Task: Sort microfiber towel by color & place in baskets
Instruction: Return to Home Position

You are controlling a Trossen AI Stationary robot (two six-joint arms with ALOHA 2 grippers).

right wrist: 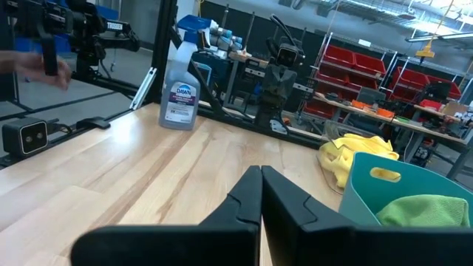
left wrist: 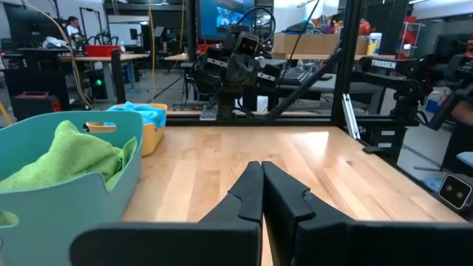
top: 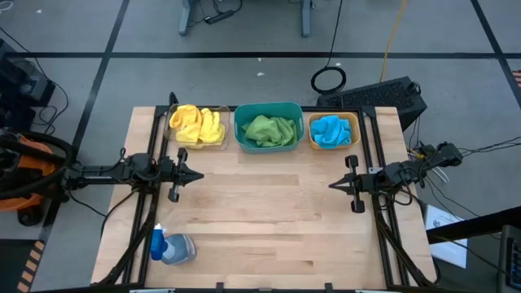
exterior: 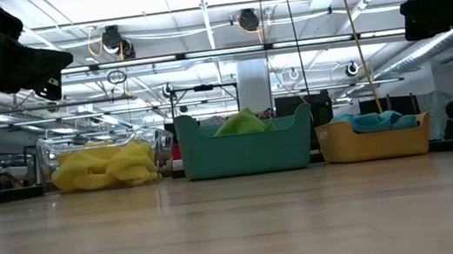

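The teal basket (left wrist: 74, 196) and a blurred hand (right wrist: 52, 69) are cropped.

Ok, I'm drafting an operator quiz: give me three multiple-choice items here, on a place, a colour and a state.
1. Where is the spray bottle? A. dead centre B. near a corner of the table, on the left arm's side C. on the floor
2. Which towel lies in the orange bin? A. blue B. red C. white
3. How are the left gripper and right gripper? A. wide open B. gripping towels C. shut, empty
Answers: 1B, the high view shows it at that corner; 2A, the blue towel fills it; 3C, both wrist views show fingers together.
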